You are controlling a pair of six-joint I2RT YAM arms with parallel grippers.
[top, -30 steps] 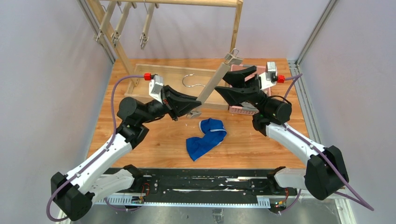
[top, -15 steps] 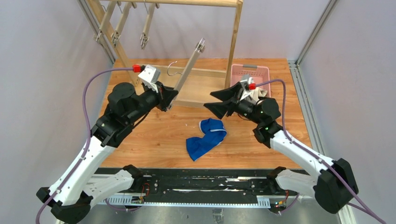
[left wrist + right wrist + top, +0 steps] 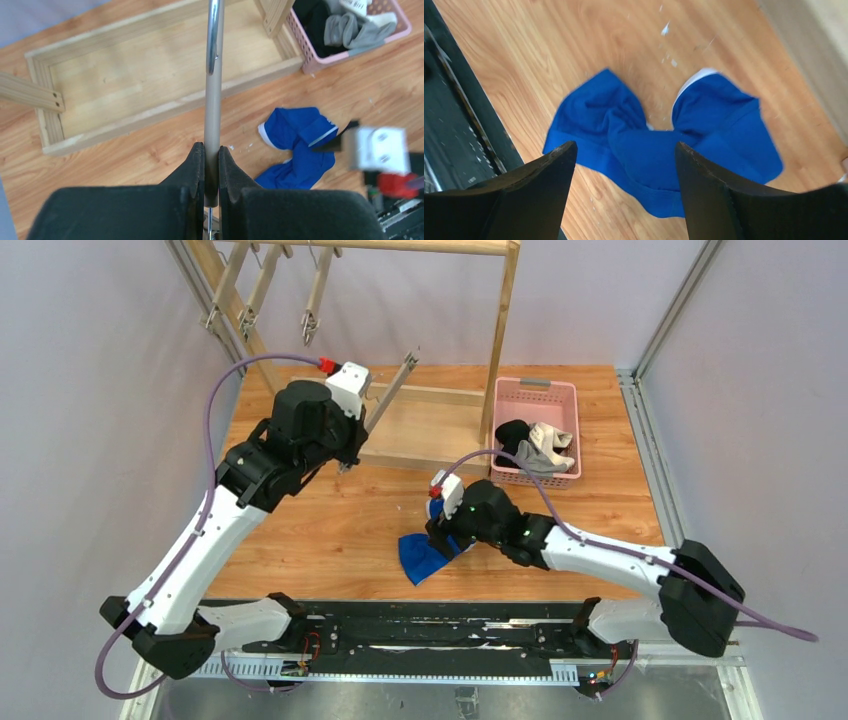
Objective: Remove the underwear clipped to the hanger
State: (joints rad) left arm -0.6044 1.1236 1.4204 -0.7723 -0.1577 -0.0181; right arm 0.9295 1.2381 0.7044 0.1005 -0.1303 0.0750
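Note:
The bright blue underwear (image 3: 415, 558) lies crumpled on the table near the front edge, also seen in the right wrist view (image 3: 654, 145) and the left wrist view (image 3: 295, 145). My right gripper (image 3: 443, 538) hovers just over it, open, one finger on each side of the cloth (image 3: 625, 146). My left gripper (image 3: 211, 147) is shut on the lower end of a grey-beige hanger (image 3: 213, 100), which slants up towards the rack (image 3: 395, 385). Black underwear (image 3: 512, 432) and grey underwear (image 3: 545, 445) lie in the pink basket (image 3: 535, 390).
A wooden rack with a low box-frame base (image 3: 420, 455) stands at the back of the table. Other clip hangers (image 3: 310, 310) dangle from its top rail at the left. The black rail of the arm bases (image 3: 430, 635) runs along the near edge.
My left arm carried the hanger back and left towards the rack. My right arm left the hanger, swung down to the blue underwear, and its jaws widened.

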